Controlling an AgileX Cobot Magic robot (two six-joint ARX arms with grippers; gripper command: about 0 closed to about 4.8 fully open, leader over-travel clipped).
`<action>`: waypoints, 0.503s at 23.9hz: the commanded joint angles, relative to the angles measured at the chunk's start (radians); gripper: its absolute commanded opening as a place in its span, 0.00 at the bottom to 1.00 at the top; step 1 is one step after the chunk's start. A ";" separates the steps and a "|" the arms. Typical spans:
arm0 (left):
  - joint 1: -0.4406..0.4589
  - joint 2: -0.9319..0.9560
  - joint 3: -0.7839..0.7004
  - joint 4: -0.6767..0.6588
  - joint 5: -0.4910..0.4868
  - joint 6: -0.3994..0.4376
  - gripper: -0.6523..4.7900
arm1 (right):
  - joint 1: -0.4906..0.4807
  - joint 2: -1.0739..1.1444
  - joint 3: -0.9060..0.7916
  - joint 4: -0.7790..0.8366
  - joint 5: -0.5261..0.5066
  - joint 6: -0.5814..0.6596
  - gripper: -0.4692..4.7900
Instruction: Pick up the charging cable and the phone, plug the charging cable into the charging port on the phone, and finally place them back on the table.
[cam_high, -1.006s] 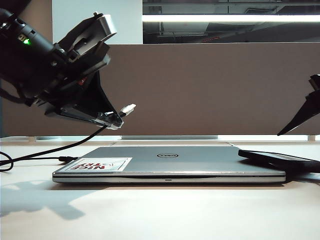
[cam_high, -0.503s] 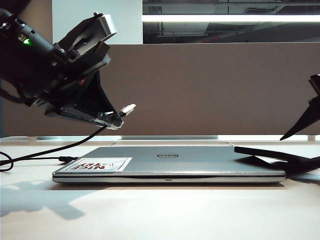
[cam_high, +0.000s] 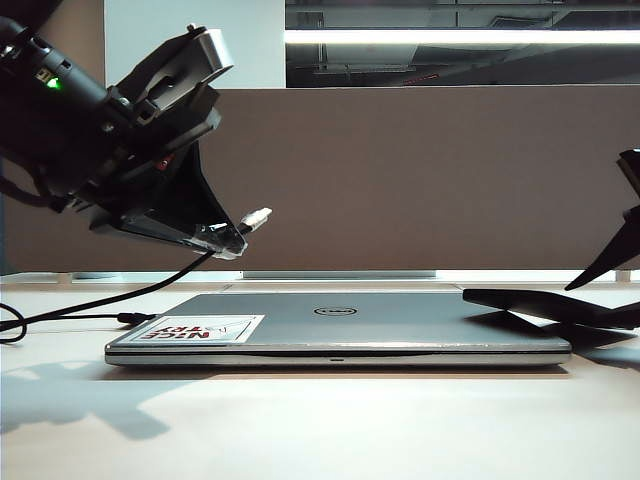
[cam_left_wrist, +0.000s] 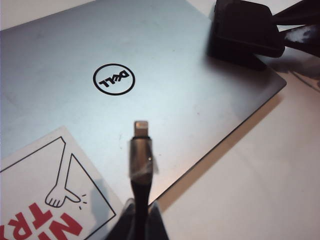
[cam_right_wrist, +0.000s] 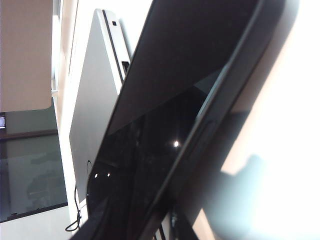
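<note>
On the white worktop (cam_high: 320, 430) lies the silver Dell laptop (cam_high: 340, 325), with the phone (cam_high: 545, 305) propped across its right edge between the right end effector's (cam_high: 610, 290) closing fingers; they should seat squarely before lifting. The left end effector (cam_high: 215, 240), raised left, pinches the charging cable (cam_left_wrist: 141, 170) behind its plug.
</note>
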 joint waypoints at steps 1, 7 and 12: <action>0.000 -0.002 0.003 0.013 0.001 0.001 0.11 | -0.001 0.013 -0.013 -0.064 0.047 -0.001 0.39; 0.000 -0.002 0.003 0.013 0.001 0.001 0.11 | 0.000 0.013 -0.013 -0.064 0.080 0.000 0.36; 0.000 -0.002 0.003 0.013 0.001 0.001 0.11 | 0.000 0.013 -0.013 -0.064 0.104 0.000 0.37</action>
